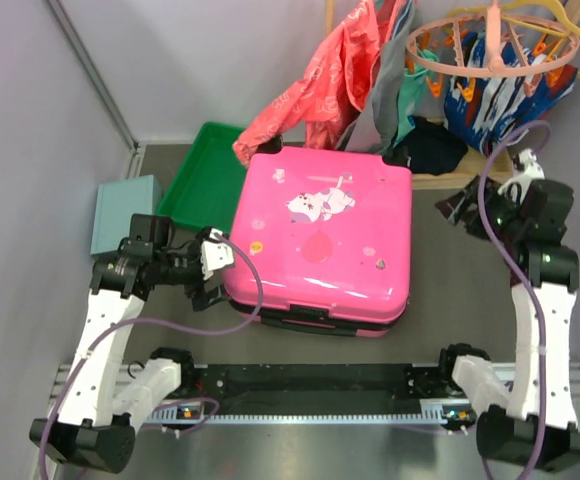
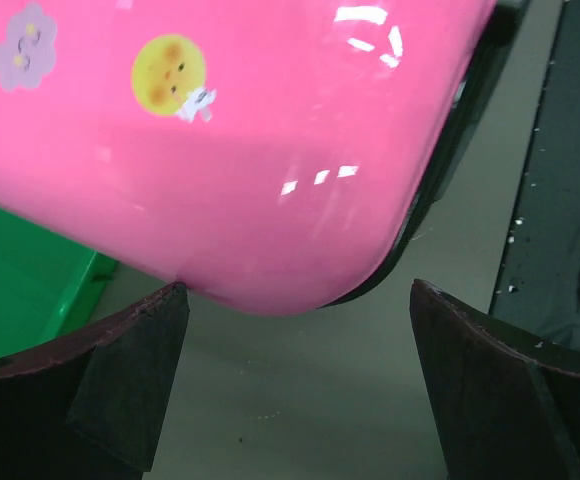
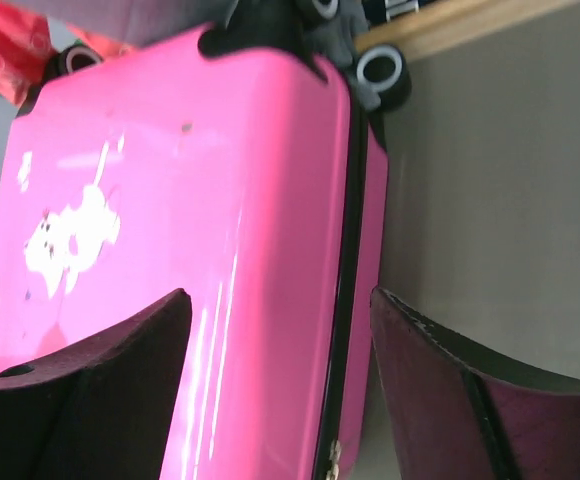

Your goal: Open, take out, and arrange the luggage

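The luggage (image 1: 320, 240) is a hot-pink hard-shell suitcase with white cartoon stickers, lying flat and closed in the middle of the table. My left gripper (image 1: 210, 268) sits at its near left corner. In the left wrist view the rounded pink corner (image 2: 270, 180) lies just beyond my open left gripper (image 2: 298, 292), and nothing is between the fingers. My right gripper (image 1: 465, 208) hangs off the suitcase's far right side. The right wrist view looks along the black zipper seam (image 3: 348, 260) toward the wheels (image 3: 380, 72), and the right gripper (image 3: 280, 295) is open and holds nothing.
A green tray (image 1: 198, 170) and a pale-teal box (image 1: 125, 212) lie left of the suitcase. Red and grey clothes (image 1: 320, 70) and a round peg hanger (image 1: 490, 50) hang at the back. A wooden ledge (image 1: 450, 181) runs behind the right side. The arms' black rail (image 1: 310, 380) lines the near edge.
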`<state>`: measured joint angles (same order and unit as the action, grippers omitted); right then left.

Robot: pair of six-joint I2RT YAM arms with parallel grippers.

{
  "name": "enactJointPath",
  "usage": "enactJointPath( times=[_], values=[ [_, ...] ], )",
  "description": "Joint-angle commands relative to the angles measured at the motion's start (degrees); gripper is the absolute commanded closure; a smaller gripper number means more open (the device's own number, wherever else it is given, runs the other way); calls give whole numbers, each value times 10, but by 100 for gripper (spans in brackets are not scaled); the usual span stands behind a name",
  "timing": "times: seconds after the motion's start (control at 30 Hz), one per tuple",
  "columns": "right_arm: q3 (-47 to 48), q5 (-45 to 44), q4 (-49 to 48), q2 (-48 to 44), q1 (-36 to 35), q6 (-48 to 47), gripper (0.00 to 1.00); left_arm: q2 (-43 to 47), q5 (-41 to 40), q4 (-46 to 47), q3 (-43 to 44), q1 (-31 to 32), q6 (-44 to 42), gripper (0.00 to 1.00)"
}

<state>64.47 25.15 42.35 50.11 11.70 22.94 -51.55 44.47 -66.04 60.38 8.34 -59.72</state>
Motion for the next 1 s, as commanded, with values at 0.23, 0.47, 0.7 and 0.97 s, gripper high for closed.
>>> enactJointPath(
  times=[0.23,0.47,0.7,0.97],
  values=[
    [154,-58,-181,288,-57,65,28,-36,-6,122,-57,6,118,6],
    [213,-110,-262,430,-93,147,28,-79,-19,144,-60,9,151,7],
    [293,-138,-276,540,-153,132,28,-108,-22,140,-55,10,154,8],
    [292,-198,-241,579,-181,98,28,-113,-39,168,-53,9,181,8]
  ],
)
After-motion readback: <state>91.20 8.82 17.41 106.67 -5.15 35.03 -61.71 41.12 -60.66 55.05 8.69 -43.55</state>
